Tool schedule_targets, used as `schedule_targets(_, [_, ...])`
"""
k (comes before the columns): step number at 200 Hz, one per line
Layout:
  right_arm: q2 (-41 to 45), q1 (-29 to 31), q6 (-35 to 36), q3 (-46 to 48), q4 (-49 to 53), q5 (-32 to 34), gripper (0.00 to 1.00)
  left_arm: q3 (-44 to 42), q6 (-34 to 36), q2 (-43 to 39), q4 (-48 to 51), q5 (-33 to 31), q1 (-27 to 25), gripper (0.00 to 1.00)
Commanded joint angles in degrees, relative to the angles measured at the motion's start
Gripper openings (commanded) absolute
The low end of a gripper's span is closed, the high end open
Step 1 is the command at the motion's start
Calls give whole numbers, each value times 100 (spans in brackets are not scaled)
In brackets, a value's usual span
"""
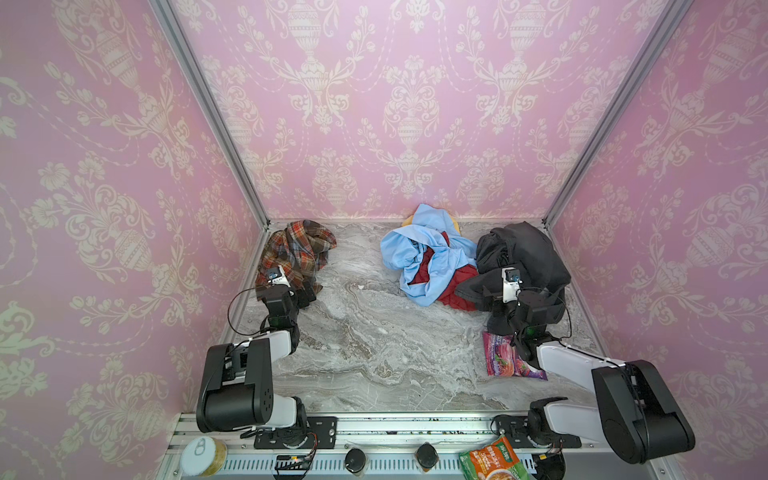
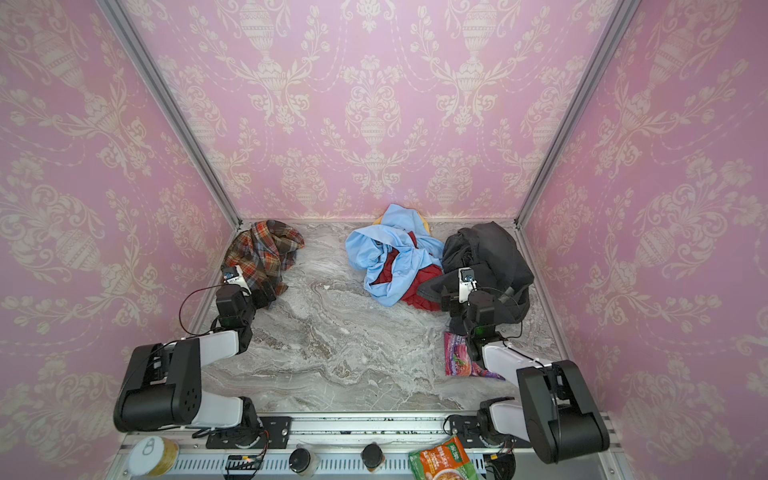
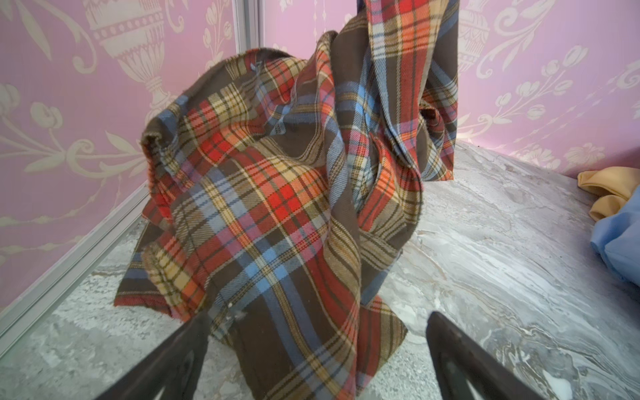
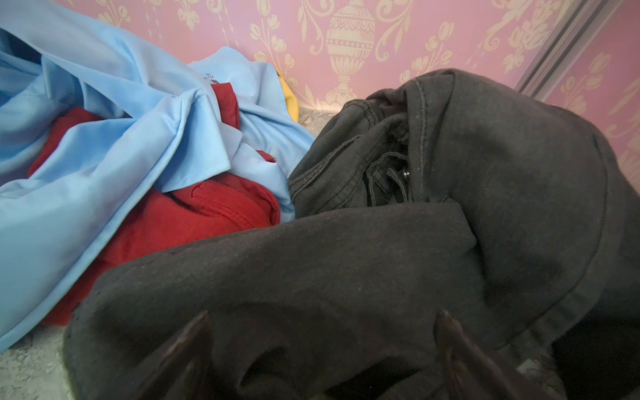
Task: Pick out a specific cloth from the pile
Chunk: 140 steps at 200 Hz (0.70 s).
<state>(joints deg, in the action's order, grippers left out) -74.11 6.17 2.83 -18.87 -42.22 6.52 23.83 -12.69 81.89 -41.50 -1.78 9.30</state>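
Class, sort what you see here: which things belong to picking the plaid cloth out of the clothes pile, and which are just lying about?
Job: brown, red and blue plaid cloth; pile of light-blue, dark-red, dark-grey and yellow garments.
Lying about: purple plastic snack bag; green-and-orange food packet; white-lidded round tin.

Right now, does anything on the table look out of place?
Yes: a purple snack bag lies on the marble table near the clothes pile, the only non-garment there. The plaid cloth sits apart in the far left corner.
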Motion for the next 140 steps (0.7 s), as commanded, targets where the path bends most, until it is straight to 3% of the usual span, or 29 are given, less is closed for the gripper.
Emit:
schedule_targets(1, [-379,-238,-251,23,-665,-269,100,165,209,-69,-297,100,46,99])
schedule_targets(40, [-921,-408,-377,-49,-1022,-539,100,-11,310,-117,44,146,-20,99])
schedule_targets(79, [-1049,-515,-460,38,-1292,-648,100,-497,378,526,-1306,20,-103,99])
schedule_targets(140, [-1466,-517,-459,220,-2049,-680,100,-735,598,634,-1850,148,-245,99])
